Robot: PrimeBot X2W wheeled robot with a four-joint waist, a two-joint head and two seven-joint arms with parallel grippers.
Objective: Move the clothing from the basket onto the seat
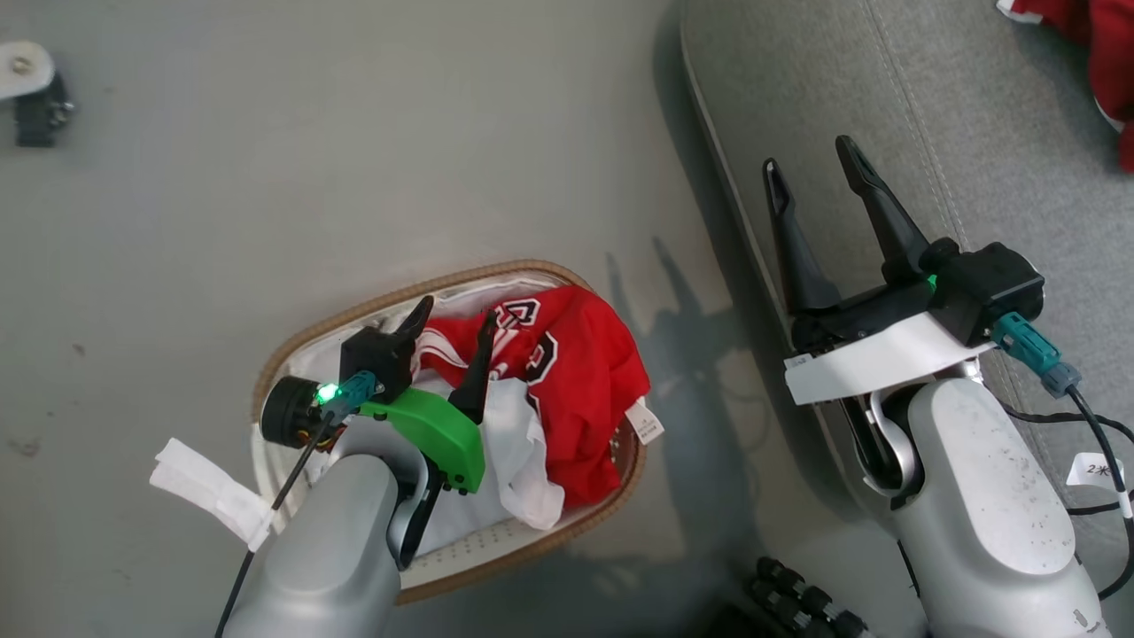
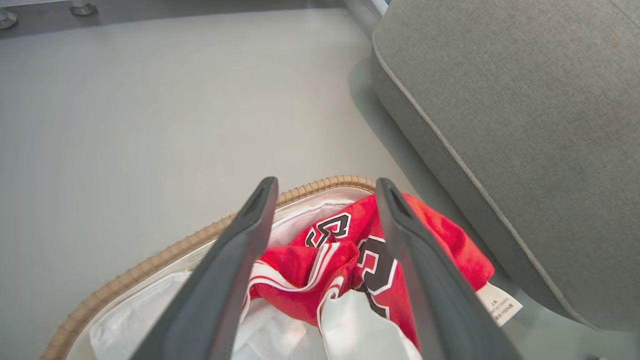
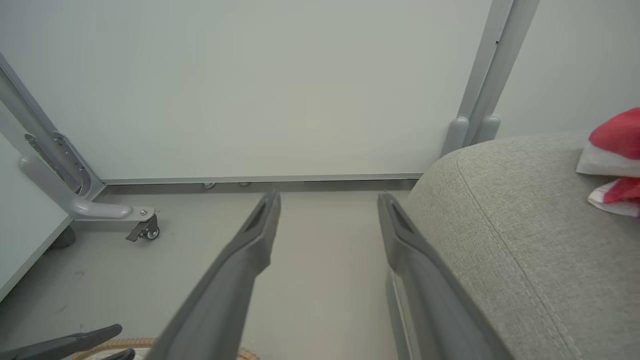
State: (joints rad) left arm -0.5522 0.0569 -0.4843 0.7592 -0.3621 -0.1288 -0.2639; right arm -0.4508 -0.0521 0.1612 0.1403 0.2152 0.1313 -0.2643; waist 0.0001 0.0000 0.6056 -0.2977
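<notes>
A red jersey point(image 1: 576, 381) with white trim and black-and-white lettering lies crumpled in the cream basket point(image 1: 354, 315), spilling over its right rim; the jersey point(image 2: 350, 260) lies at the basket's far right end in the left wrist view. My left gripper point(image 1: 454, 317) hangs open just above the jersey, fingers point(image 2: 250, 235) straddling its folds, with nothing held. My right gripper point(image 1: 808, 155) is open over the left edge of the grey seat point(image 1: 974, 151), empty. More red clothing point(image 1: 1094, 53) lies on the seat at the far right, the same clothing point(image 3: 617, 150) showing on top of the seat point(image 3: 525, 235) in the right wrist view.
A white liner sheet point(image 1: 523, 461) lies under the jersey in the basket. A caster and frame leg point(image 3: 145, 227) stand on the floor by the wall. Another metal foot point(image 1: 31, 84) sits at the upper left. Cables point(image 1: 1090, 425) trail from my right wrist.
</notes>
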